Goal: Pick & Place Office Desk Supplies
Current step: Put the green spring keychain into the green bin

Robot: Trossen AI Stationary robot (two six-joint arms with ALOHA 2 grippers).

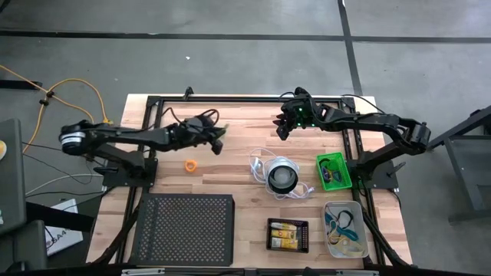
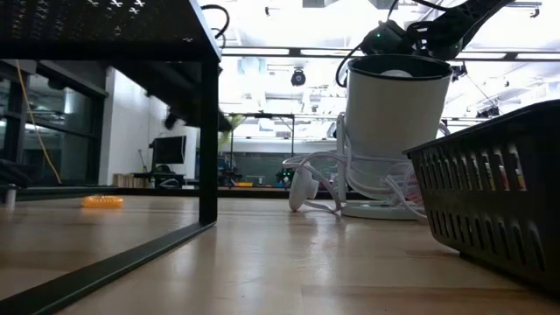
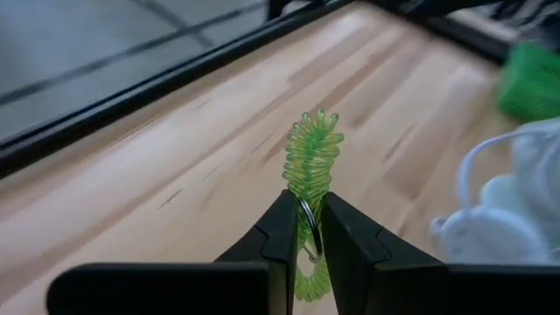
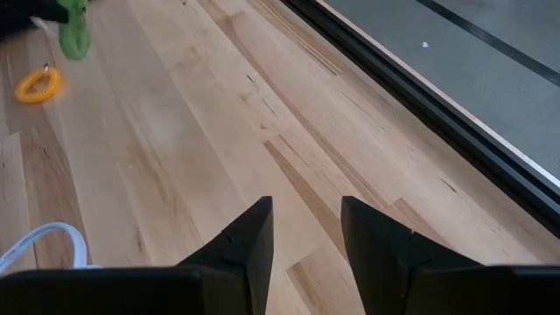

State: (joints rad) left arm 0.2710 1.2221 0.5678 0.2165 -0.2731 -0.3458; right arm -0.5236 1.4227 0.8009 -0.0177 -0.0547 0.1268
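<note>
My left gripper (image 1: 218,140) is over the table's middle-left and is shut on a green coiled loop (image 3: 312,157). The right wrist view shows that loop (image 4: 74,33) too, far off. An orange loop (image 1: 189,165) lies flat on the wood near it, and it also shows in the low view (image 2: 103,201) and the right wrist view (image 4: 39,85). My right gripper (image 4: 306,229) is open over bare wood near the far edge, right of centre (image 1: 284,127), and touches nothing. Yellow-and-white packs (image 1: 287,234) lie in a black tray, and cords (image 1: 343,224) lie in a clear tray. My left gripper pinches the green coiled loop between its two fingers, at the part near a small metal ring (image 3: 307,217). The coil's longer part (image 3: 313,149) sticks out past the fingertips and a short part shows behind them. The loop is lifted clear of the table.
A round white-and-black object with a white cord (image 1: 281,177) stands at the table's middle. To its right is a green tray (image 1: 334,171). A large black mesh tray (image 1: 184,228) fills the near left. A dark frame rail (image 4: 420,96) runs along the far edge.
</note>
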